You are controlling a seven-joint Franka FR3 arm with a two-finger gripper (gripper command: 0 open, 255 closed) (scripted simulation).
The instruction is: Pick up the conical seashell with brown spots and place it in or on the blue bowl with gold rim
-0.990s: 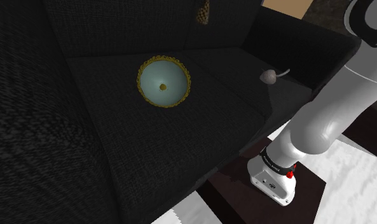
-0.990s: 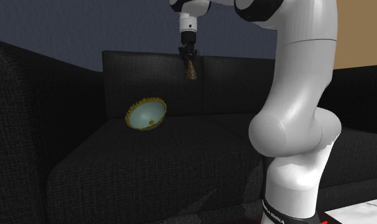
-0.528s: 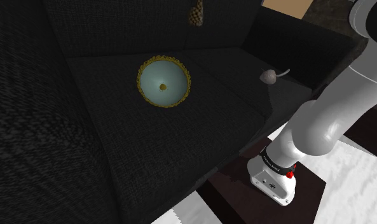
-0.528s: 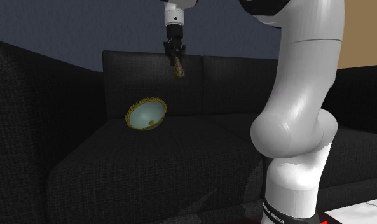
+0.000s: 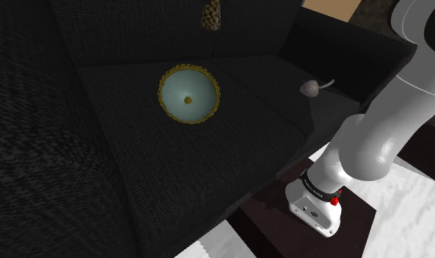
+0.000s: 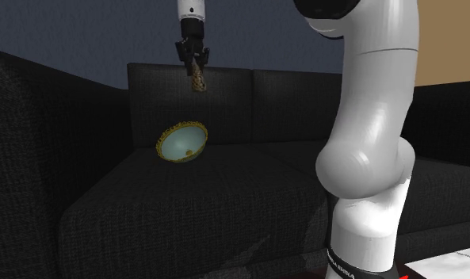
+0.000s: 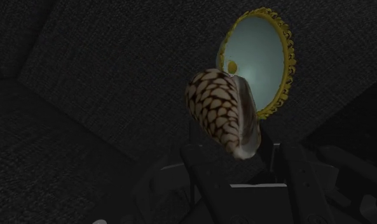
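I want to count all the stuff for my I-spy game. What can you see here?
sofa: one, black, under and behind everything else.
bowl: one, pale blue with a gold rim, on the sofa seat with nothing in it.
seashell: one, cone-shaped, cream with brown spots, up in the air in front of the sofa back, higher than the bowl.
small grey thing: one, with a pale tail, on the sofa near its arm; I cannot tell what it is.
wall: dark blue-grey, behind the sofa.
floor: a whitish patch beside the stand.
stand: one, dark, in front of the sofa.
arm: one, white.
gripper: one, black, shut on the seashell.
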